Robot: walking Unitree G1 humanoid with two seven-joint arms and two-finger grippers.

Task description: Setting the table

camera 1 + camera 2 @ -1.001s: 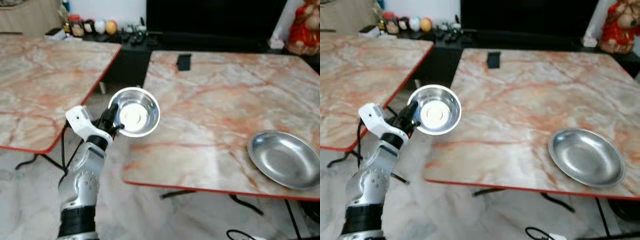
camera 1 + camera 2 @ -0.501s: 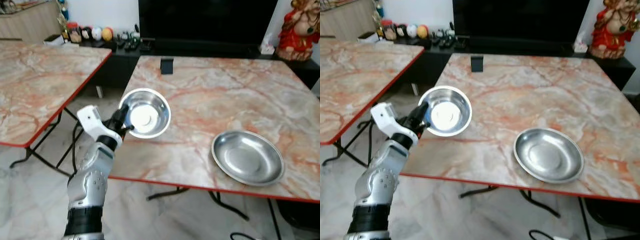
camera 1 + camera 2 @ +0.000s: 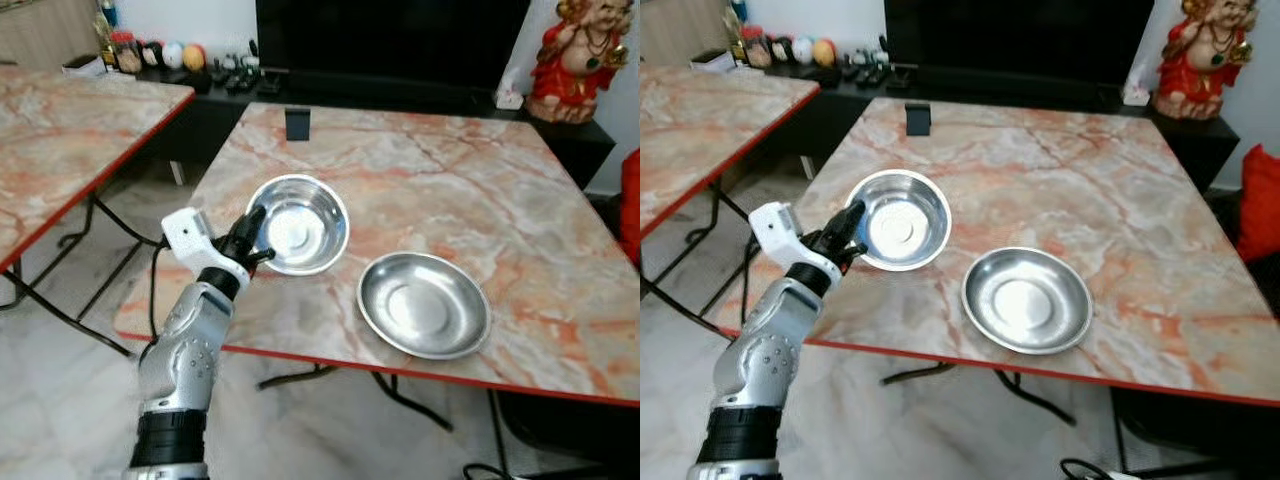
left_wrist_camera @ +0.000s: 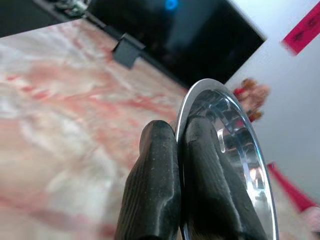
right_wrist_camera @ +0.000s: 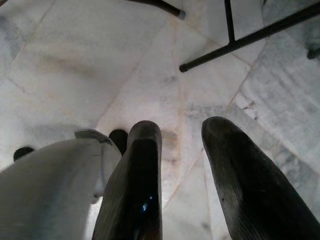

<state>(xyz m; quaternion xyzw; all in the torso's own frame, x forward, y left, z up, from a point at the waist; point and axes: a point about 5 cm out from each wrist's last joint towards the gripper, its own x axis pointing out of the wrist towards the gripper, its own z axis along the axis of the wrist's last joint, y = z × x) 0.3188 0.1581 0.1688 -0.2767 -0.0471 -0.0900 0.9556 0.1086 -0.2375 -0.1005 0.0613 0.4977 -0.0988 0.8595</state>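
My left gripper [image 3: 250, 240] is shut on the near rim of a small steel bowl [image 3: 299, 223], holding it over the left part of the marble table [image 3: 450, 180]. In the left wrist view the two black fingers [image 4: 155, 185] pinch the bowl's rim [image 4: 227, 150] between them. A shallow steel plate [image 3: 424, 304] lies on the table just right of the bowl, near the front edge. My right gripper [image 5: 180, 165] hangs idle over the floor, its fingers apart with nothing between them.
A small black object [image 3: 297, 124] stands at the table's far left. A second marble table [image 3: 60, 140] is to the left across a gap. A dark TV unit [image 3: 390, 45] with small items and a red figurine [image 3: 570, 55] line the back wall.
The camera has moved to the right, so the table and plate now sit nearer the centre. The bowl, still in my left gripper, is now above the table's surface.
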